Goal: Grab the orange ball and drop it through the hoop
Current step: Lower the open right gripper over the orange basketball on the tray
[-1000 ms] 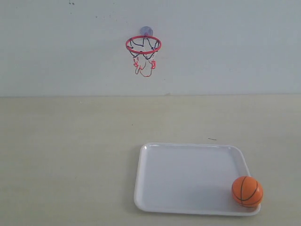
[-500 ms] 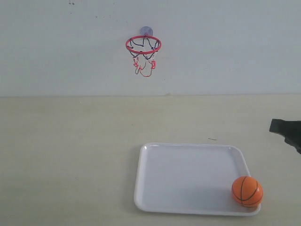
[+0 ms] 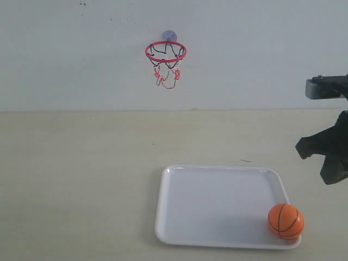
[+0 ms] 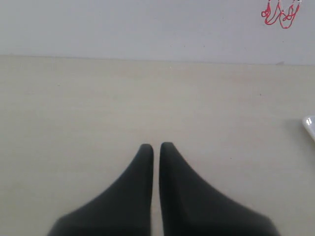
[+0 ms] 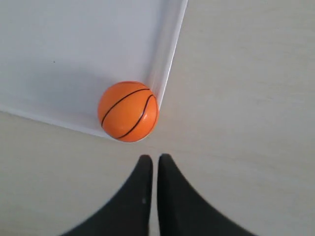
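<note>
The orange ball (image 3: 285,221) rests in the front right corner of the white tray (image 3: 217,201), against its rim. High on the back wall hangs the hoop (image 3: 166,52), with its net dangling below the red ring. My right gripper (image 3: 326,157) hovers at the right edge of the exterior view, above and to the right of the ball. In the right wrist view that gripper (image 5: 155,158) is shut and empty, its tips just short of the ball (image 5: 128,111). My left gripper (image 4: 156,146) is shut over bare table; it does not show in the exterior view.
The beige table (image 3: 81,179) runs back to a pale wall. The tray's raised rim (image 5: 167,49) runs beside the ball. In the left wrist view, the net's lower strings (image 4: 280,12) and a tray corner (image 4: 310,125) show at the frame edge.
The right arm has come into the exterior view from the right edge and moved down, now showing more of itself. Ball, tray and hoop have not moved.
</note>
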Controlling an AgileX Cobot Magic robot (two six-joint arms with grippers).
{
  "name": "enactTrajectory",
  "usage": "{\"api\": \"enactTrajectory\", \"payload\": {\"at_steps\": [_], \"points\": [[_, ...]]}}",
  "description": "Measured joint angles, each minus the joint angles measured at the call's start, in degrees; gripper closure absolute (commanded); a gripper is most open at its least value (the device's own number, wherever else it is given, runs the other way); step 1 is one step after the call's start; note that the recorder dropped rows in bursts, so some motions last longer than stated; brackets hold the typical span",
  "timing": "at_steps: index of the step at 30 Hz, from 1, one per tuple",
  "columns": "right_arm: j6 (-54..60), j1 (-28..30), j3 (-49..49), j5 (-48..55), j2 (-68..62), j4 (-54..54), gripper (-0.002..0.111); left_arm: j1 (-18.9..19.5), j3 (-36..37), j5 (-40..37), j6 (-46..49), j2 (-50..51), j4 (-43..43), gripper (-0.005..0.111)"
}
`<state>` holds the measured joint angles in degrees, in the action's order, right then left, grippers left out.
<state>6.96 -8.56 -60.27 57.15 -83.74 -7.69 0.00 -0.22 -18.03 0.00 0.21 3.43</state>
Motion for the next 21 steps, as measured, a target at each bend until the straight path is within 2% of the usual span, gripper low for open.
{"api": "enactTrajectory", "payload": {"at_steps": [3, 4, 5, 6, 7, 21], "points": [[-0.1, 0.0, -0.1, 0.1, -1.3, -0.4, 0.068, 0.0, 0.0, 0.0, 0.0, 0.0, 0.0, 0.103], [-0.1, 0.0, -0.1, 0.4, -1.8, -0.4, 0.053, 0.0, 0.0, 0.0, 0.0, 0.0, 0.0, 0.103], [-0.1, 0.0, -0.1, 0.6, -2.2, -0.5, 0.044, 0.0, 0.0, 0.0, 0.0, 0.0, 0.0, 0.103], [-0.1, 0.0, -0.1, 0.6, -2.4, -0.6, 0.035, 0.0, 0.0, 0.0, 0.0, 0.0, 0.0, 0.103], [-0.1, 0.0, -0.1, 0.7, -2.8, -0.6, 0.032, 0.0, 0.0, 0.0, 0.0, 0.0, 0.0, 0.103], [-3.0, 0.0, -0.1, 0.4, -14.5, -5.8, 0.032, 0.0, 0.0, 0.0, 0.0, 0.0, 0.0, 0.103]]}}
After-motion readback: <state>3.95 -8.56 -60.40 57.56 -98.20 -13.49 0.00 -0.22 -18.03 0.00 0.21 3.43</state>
